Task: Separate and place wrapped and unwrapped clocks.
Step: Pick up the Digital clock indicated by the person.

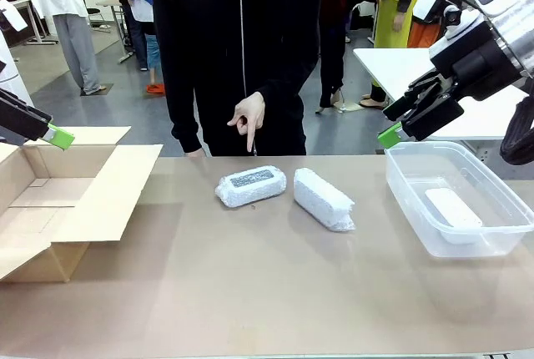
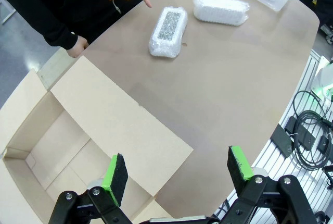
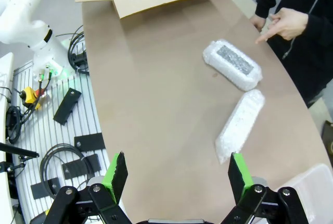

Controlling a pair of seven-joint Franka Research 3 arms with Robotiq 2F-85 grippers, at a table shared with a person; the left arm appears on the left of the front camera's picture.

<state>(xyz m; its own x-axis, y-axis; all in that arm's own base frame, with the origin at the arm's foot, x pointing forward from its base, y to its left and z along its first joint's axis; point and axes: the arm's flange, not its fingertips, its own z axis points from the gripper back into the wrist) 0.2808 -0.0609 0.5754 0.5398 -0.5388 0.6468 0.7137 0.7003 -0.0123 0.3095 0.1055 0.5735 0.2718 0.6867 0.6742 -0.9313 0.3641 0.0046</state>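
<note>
Two wrapped clocks [image 1: 324, 199] lie ahead of our wide, empty jaws; we'd centre the left jaws over the grey-faced clock [image 2: 168, 31], closing across its width.

A brown table [image 1: 250, 292] carries an open cardboard box [image 1: 75, 209], flaps spread, at its left end and a clear tub [image 1: 409, 200] at its right end, well apart, while black cables [image 3: 62, 156] lie coiled on a slatted metal rail [image 3: 36, 125] beside the table's near edge.
</note>
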